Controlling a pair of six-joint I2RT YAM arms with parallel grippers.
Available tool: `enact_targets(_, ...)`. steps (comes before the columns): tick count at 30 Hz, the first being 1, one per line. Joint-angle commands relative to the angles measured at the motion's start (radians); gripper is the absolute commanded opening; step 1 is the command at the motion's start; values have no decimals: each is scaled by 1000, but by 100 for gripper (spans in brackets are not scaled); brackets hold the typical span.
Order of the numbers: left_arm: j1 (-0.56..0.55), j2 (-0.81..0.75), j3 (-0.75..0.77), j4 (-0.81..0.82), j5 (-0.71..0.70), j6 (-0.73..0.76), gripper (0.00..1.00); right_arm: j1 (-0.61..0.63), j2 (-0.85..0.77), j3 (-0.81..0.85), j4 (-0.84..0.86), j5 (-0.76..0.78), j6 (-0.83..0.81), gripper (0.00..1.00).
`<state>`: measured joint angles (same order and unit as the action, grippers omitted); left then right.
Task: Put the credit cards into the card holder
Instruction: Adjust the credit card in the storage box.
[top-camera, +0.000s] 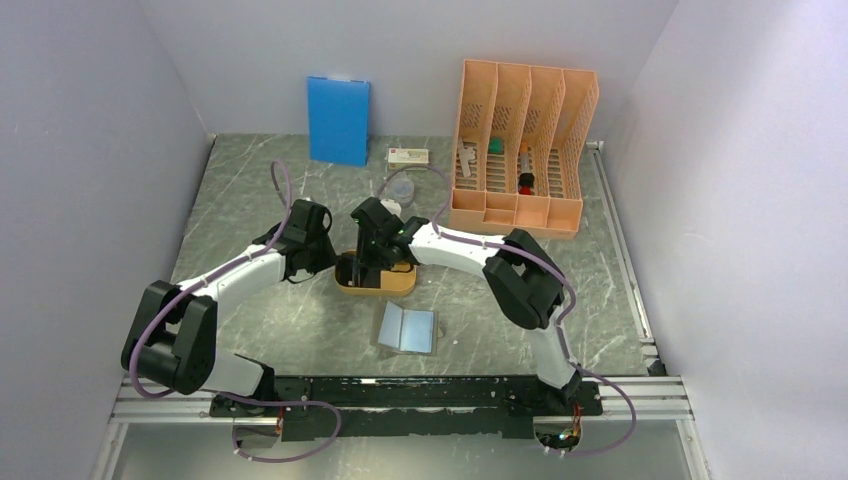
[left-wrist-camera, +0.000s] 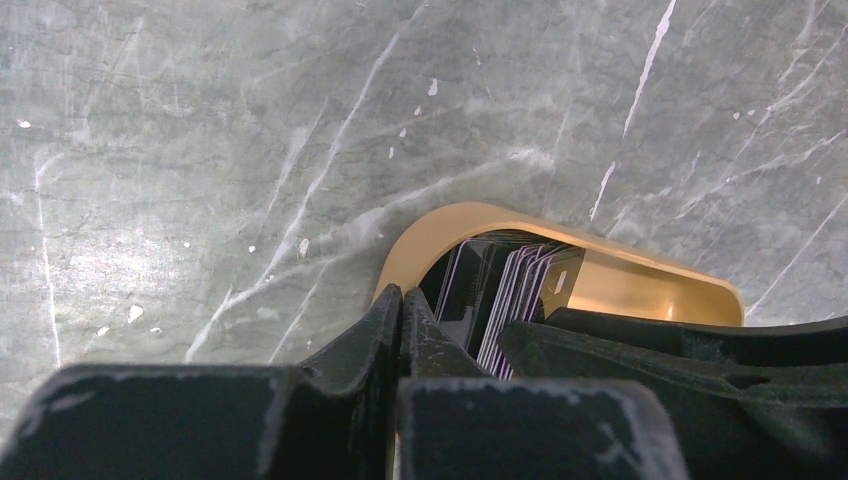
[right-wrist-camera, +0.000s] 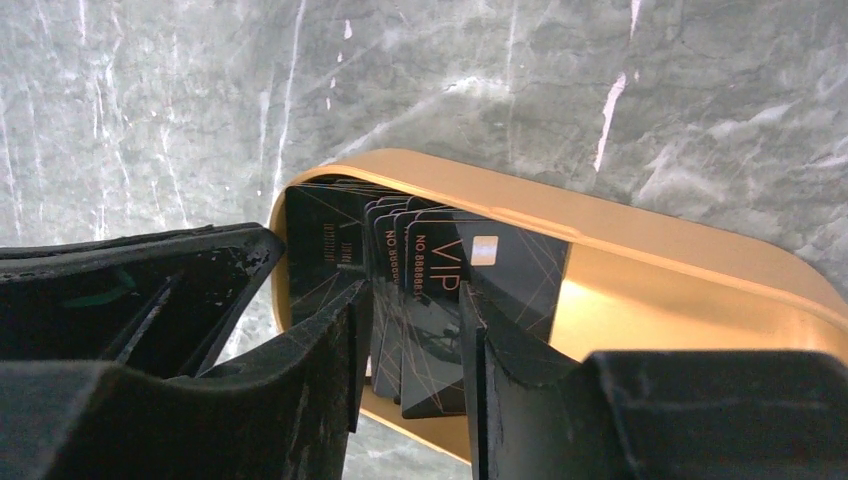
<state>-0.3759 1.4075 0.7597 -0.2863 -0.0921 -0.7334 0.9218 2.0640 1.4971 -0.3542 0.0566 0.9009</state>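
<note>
Credit cards (right-wrist-camera: 440, 300) black, thin copper line pattern, copper VIP lettering. Tray (right-wrist-camera: 650, 225) orange. Card holder (top-camera: 408, 328) pale blue inside. Table (top-camera: 300, 330) grey-green marble, white veins. Board (top-camera: 338, 120) blue. Rack (top-camera: 520, 140) peach-orange.

the left arm (top-camera: 240, 275) and right arm (top-camera: 455, 245) share white curved link shells and bulky black joint housings. a lilac cable (top-camera: 283, 188) loops along each. the fingers (right-wrist-camera: 300, 380) are matte black, their edges scuffed pale and chipped.

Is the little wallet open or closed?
Open: the card holder lies spread flat on the table, both pale blue inner halves facing up.
</note>
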Motion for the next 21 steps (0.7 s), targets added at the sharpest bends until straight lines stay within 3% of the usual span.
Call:
enact_targets(1, -1, 7, -24, -32, 50, -12, 5, 49, 65, 27, -5, -46, 14, 40)
enact_targets(15, 0, -54, 28, -99, 19, 1, 5, 52, 36, 16, -42, 21, -40, 37)
enact_targets(21, 0, -115, 27, -67, 63, 26, 23, 53, 40, 9, -25, 9, -42, 35)
